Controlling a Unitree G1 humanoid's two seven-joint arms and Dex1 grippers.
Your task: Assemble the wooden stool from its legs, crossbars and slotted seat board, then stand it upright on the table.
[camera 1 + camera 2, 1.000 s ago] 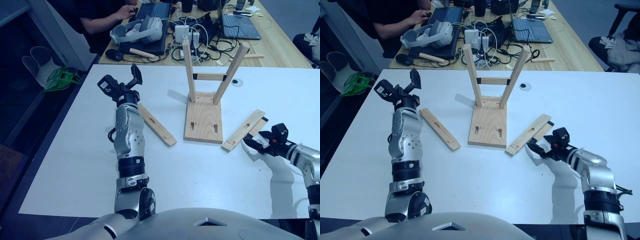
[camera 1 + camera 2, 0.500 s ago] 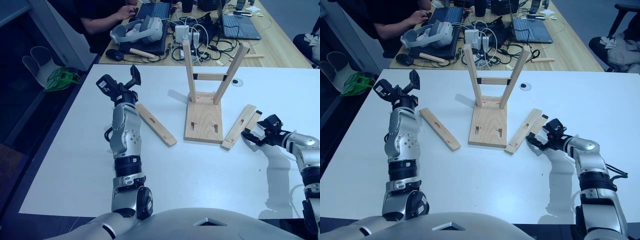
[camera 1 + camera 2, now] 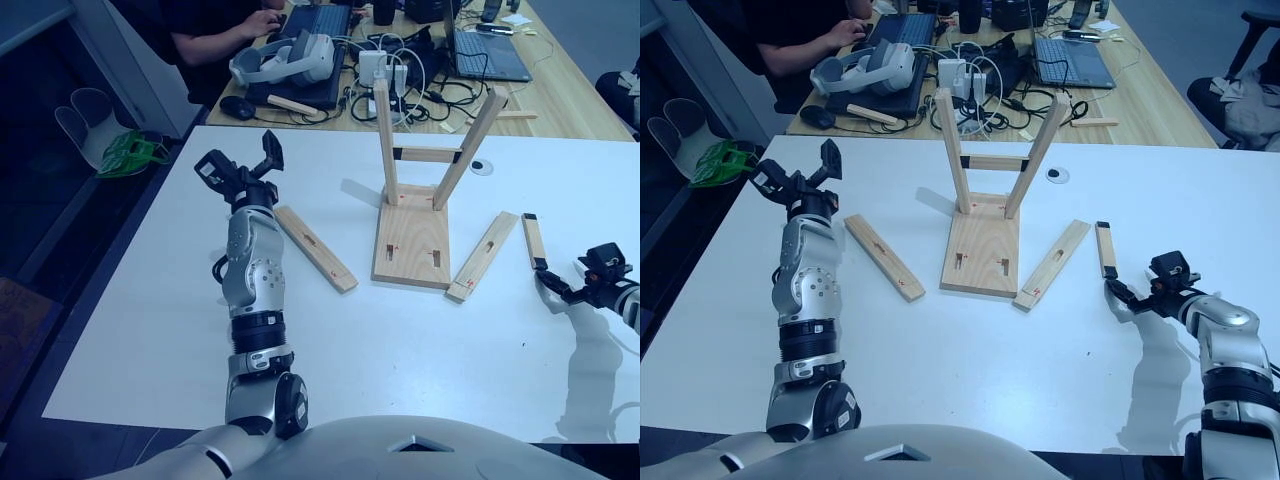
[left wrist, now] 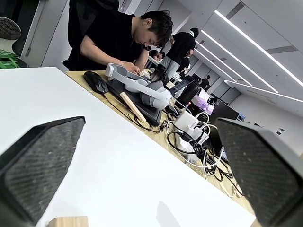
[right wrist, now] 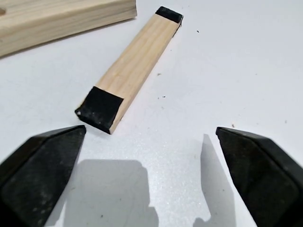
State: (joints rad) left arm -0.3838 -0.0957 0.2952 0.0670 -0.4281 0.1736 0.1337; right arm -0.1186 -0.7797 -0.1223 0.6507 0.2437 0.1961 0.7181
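**A:** Where is the flat, pale wooden slotted seat board (image 3: 410,252)?

**B:** It lies on the white table (image 3: 150,300). Two pale wooden upright legs (image 3: 386,140) stand on its far end, joined by a black-tipped wooden crossbar (image 3: 428,154).

**A:** And the loose pieces?

**B:** One long wooden leg (image 3: 315,248) lies flat to the board's left. A second flat leg (image 3: 484,256) lies close along its right edge, and a short black-ended crossbar (image 3: 532,240) lies farther right.

**A:** What about the grippers?

**B:** The right gripper (image 3: 568,290) sits low, right of the board and just past the short crossbar's near end, with its fingers spread and not touching it. The left gripper (image 3: 243,160) is raised well left of the board, with its fingers wide apart.
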